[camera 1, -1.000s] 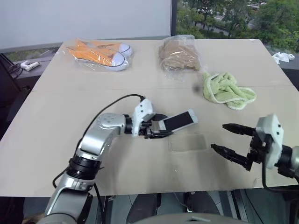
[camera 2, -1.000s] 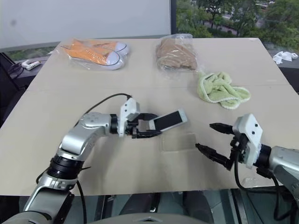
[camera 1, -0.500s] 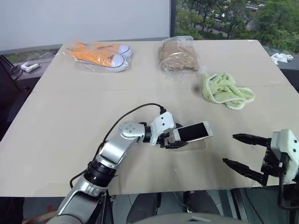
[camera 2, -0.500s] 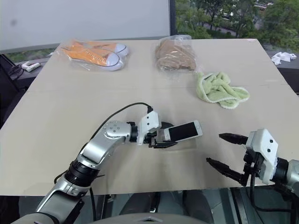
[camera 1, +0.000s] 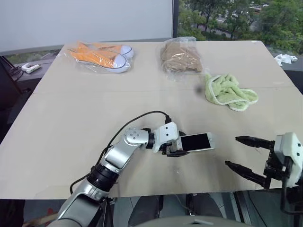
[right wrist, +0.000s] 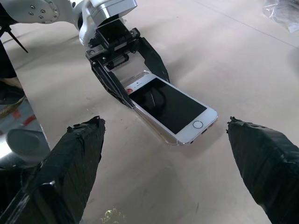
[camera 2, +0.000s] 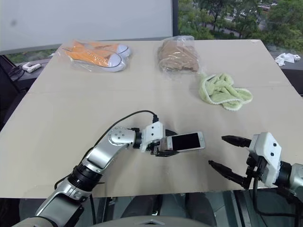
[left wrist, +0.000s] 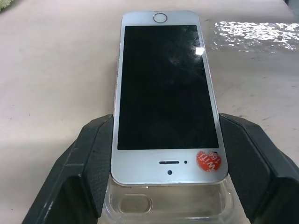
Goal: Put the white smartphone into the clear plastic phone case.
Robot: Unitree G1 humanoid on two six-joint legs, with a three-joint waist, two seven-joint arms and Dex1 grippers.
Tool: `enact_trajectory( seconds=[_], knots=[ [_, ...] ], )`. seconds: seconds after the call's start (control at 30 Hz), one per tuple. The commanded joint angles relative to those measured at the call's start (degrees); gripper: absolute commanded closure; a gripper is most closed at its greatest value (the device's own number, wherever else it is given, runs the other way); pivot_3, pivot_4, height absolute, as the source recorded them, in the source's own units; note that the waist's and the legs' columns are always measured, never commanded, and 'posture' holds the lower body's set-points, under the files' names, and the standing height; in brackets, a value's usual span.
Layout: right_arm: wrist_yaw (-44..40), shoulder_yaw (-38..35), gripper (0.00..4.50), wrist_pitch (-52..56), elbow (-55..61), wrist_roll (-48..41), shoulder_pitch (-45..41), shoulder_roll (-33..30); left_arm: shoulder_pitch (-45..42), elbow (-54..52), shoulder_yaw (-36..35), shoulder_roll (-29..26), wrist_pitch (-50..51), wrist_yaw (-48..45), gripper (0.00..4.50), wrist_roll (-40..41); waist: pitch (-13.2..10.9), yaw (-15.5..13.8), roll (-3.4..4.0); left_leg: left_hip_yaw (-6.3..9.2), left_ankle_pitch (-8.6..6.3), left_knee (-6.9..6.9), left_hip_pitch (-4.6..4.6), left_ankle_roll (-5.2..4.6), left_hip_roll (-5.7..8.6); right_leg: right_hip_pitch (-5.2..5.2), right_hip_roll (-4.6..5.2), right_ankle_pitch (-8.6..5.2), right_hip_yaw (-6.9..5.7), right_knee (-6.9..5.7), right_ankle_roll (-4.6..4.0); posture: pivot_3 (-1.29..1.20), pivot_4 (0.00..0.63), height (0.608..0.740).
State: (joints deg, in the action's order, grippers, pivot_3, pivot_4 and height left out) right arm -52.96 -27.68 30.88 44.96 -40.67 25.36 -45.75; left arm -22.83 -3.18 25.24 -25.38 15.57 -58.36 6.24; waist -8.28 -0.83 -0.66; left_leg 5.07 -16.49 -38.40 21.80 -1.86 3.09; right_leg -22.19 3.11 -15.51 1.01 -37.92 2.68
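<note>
Phone [left wrist: 166, 100] lies screen-up between the left fingers [left wrist: 88, 163], which clamp its long edges, over the clear case [left wrist: 140, 207] on the bench [camera 1: 71, 109]. Right fingers [camera 1: 244, 169] stand wide apart, holding nothing.

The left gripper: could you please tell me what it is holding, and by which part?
The left gripper clamps the white smartphone with black screen by both long edges, near the earpiece end.

You can read one label | red round sticker [left wrist: 208, 161] on the white smartphone [left wrist: 164, 88], bottom bezel corner | text: "WIFI" and "16", seen upside down
</note>
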Motion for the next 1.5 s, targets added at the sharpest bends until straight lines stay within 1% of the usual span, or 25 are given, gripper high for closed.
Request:
enact_trajectory(
  seconds=[0.03,0.17,0.2,0.23,0.27,0.53,0.63,0.7,0.77,0.83,0.9,1.03,1.07,1.1,1.13,1.17,1.2,1.23,1.27,1.3,1.37,1.4,1.5],
  knots=[
    [1.17,0.69,0.00,-0.82,2.32,-0.15,-1.15,-0.15,-0.04,0.49,0.19,0.74,0.10,0.56,1.64,-0.59,0.00,0.00,0.00,0.00,0.00,0.00,0.00,0.00,0.00,0.00,0.00,0.00,0.00,0.00,0.00,0.00,0.150,0.740],
    [1.76,1.53,0.00,-0.73,2.42,-0.21,-1.75,-0.28,0.25,0.48,-0.01,0.91,0.36,0.76,1.64,-0.77,0.00,-0.06,0.00,0.03,0.00,-0.01,-0.01,-0.01,0.00,0.03,0.01,0.00,-0.05,0.00,0.00,0.00,0.150,0.740],
    [1.75,1.65,0.00,-0.69,2.37,-0.31,-1.85,-0.36,0.29,0.38,-0.08,0.81,0.73,0.49,0.62,-0.52,0.00,-0.06,0.00,0.03,0.00,-0.01,-0.01,-0.01,0.00,0.03,0.01,0.00,-0.05,0.00,0.00,0.00,0.150,0.740],
    [1.71,1.75,0.00,-0.51,2.27,-0.58,-2.05,-0.53,0.27,0.35,-0.15,0.72,0.54,0.38,0.21,-0.53,0.00,-0.02,0.00,0.03,0.00,-0.01,-0.01,0.00,0.01,0.03,0.01,0.00,-0.05,0.01,0.00,0.00,0.150,0.740],
    [1.75,1.81,0.00,-0.36,2.18,-0.79,-2.29,-0.66,0.26,0.42,-0.30,0.72,0.11,0.48,0.03,-0.62,0.00,-0.02,0.00,0.03,0.00,-0.01,0.00,0.00,0.01,0.03,0.01,0.00,-0.04,0.01,0.00,0.00,0.150,0.740],
    [2.32,3.10,0.00,0.32,1.68,-1.16,-4.46,-1.28,-0.25,-0.21,-2.27,0.17,-1.48,-0.66,0.03,0.89,0.00,0.00,0.00,0.04,0.01,-0.01,-0.01,0.01,0.00,0.03,0.00,0.00,-0.05,0.00,0.00,0.00,0.150,0.740],
    [3.12,4.16,0.00,0.76,1.78,-1.17,-5.60,-1.37,-0.17,-3.80,-5.67,-0.93,0.13,-2.41,0.03,5.10,-0.02,0.03,-0.02,0.04,0.01,-0.01,0.00,0.02,0.00,0.02,0.01,0.00,-0.05,0.01,0.00,0.00,0.150,0.740],
    [4.11,5.71,0.00,0.75,1.63,0.03,-6.78,-1.31,0.02,-6.33,-8.16,-2.99,1.57,-3.74,0.03,7.44,-0.03,0.13,-0.02,0.04,0.03,-0.01,0.01,0.05,-0.03,0.00,0.00,0.00,-0.05,0.01,0.00,0.00,0.150,0.740],
    [5.63,8.42,0.00,0.93,0.97,1.92,-8.74,-1.23,1.17,-9.16,-10.40,-6.92,4.32,-6.18,0.03,9.88,-0.03,0.33,-0.02,0.03,0.04,0.00,-0.01,0.08,-0.03,0.01,0.01,0.00,-0.04,0.00,-0.01,0.00,0.150,0.740],
    [6.23,10.96,0.00,1.22,-0.05,2.78,-10.69,-1.05,2.90,-10.91,-11.23,-11.11,4.94,-8.52,0.03,10.47,-0.03,0.39,0.02,0.02,0.04,0.02,-0.03,0.08,-0.06,0.00,-0.02,-0.01,-0.03,0.01,-0.01,0.00,0.150,0.740],
    [6.49,13.63,0.00,0.99,-1.86,4.40,-13.25,-1.17,4.51,-11.79,-12.11,-13.93,5.66,-9.18,0.03,10.91,-0.04,0.51,0.03,0.01,0.04,0.04,-0.03,0.08,-0.05,0.00,-0.02,-0.01,-0.02,0.03,-0.02,0.00,0.150,0.740],
    [7.45,17.53,0.00,1.26,-5.09,6.05,-18.14,-0.31,5.83,-11.47,-13.10,-15.90,5.11,-8.71,0.03,10.22,-0.11,-0.15,0.01,0.05,0.04,0.01,0.03,0.07,-0.01,0.00,0.02,-0.01,-0.08,0.07,-0.01,0.00,0.150,0.740],
    [7.11,19.30,0.51,0.86,-6.16,6.82,-19.49,-0.05,5.94,-11.02,-13.11,-16.01,4.30,-8.36,0.00,9.57,-0.13,-0.13,0.02,0.08,0.04,0.01,0.03,0.07,0.00,0.00,0.03,-0.01,-0.11,0.08,-0.01,0.00,0.150,0.740],
    [6.62,21.31,0.80,0.28,-7.13,7.83,-20.76,0.24,5.92,-10.63,-13.09,-15.79,4.23,-7.75,0.00,9.30,-0.13,-0.12,0.02,0.08,0.04,0.01,0.04,0.08,0.00,0.01,0.03,-0.01,-0.11,0.07,-0.01,0.00,0.150,0.740],
    [6.23,22.87,1.30,-0.26,-7.86,8.71,-21.64,0.48,5.85,-10.43,-12.91,-15.50,4.62,-7.37,0.00,9.31,-0.13,-0.07,0.01,0.08,0.04,0.01,0.04,0.08,0.00,0.00,0.03,-0.01,-0.11,0.07,-0.01,0.00,0.150,0.740],
    [5.89,24.26,1.51,-0.54,-8.50,9.31,-22.45,0.75,5.79,-10.15,-12.50,-15.17,4.16,-7.18,0.00,9.02,-0.13,0.03,0.02,0.08,0.04,0.02,0.03,0.08,-0.01,0.00,0.02,-0.01,-0.11,0.08,-0.01,0.00,0.150,0.740],
    [5.59,25.68,2.05,-0.83,-9.34,9.98,-23.40,1.11,5.68,-9.75,-11.92,-14.73,3.62,-6.84,0.00,8.50,-0.13,0.10,0.02,0.07,0.05,0.03,0.04,0.08,-0.01,-0.02,0.02,-0.01,-0.10,0.08,-0.02,0.00,0.150,0.740],
    [5.30,27.23,2.35,-1.17,-10.40,10.89,-24.50,1.47,5.58,-9.35,-11.37,-14.26,3.25,-6.53,0.00,8.02,-0.14,0.11,0.03,0.06,0.05,0.04,0.04,0.10,-0.01,-0.03,0.02,-0.01,-0.09,0.07,-0.02,0.00,0.150,0.740],
    [4.87,28.70,3.01,-1.77,-11.60,11.98,-25.59,1.76,5.59,-8.93,-10.96,-13.88,2.82,-6.36,0.00,7.55,-0.14,0.12,0.03,0.06,0.06,0.04,0.05,0.12,-0.01,-0.04,0.02,-0.01,-0.09,0.08,-0.02,0.00,0.150,0.740],
    [4.37,30.22,3.27,-2.41,-13.05,13.21,-26.77,1.96,5.58,-8.38,-10.44,-13.63,2.31,-6.29,0.00,6.94,-0.14,0.15,0.03,0.05,0.07,0.04,0.05,0.12,-0.01,-0.04,0.01,-0.01,-0.08,0.08,-0.01,0.00,0.150,0.740],
    [3.64,32.36,4.40,-3.52,-15.48,15.05,-28.58,2.47,5.56,-7.55,-9.68,-13.55,1.85,-6.56,0.00,6.05,-0.14,0.17,0.03,0.03,0.07,0.04,0.04,0.12,0.00,-0.04,0.01,-0.01,-0.06,0.08,-0.01,0.00,0.150,0.740],
    [3.51,33.16,4.47,-3.90,-16.58,15.71,-29.34,2.88,5.42,-7.08,-9.29,-13.60,1.38,-6.60,0.00,5.41,-0.14,0.16,0.03,0.04,0.07,0.04,0.04,0.13,0.00,-0.04,0.00,-0.01,-0.07,0.08,-0.02,0.00,0.150,0.740],
    [2.68,35.28,4.47,-4.93,-19.40,17.58,-31.28,3.71,4.59,-4.98,-8.80,-13.26,0.68,-5.63,0.00,3.66,-0.14,0.16,0.03,0.06,0.08,0.04,0.04,0.14,0.00,-0.05,-0.01,-0.01,-0.08,0.07,-0.02,0.00,0.150,0.740]
  ],
)
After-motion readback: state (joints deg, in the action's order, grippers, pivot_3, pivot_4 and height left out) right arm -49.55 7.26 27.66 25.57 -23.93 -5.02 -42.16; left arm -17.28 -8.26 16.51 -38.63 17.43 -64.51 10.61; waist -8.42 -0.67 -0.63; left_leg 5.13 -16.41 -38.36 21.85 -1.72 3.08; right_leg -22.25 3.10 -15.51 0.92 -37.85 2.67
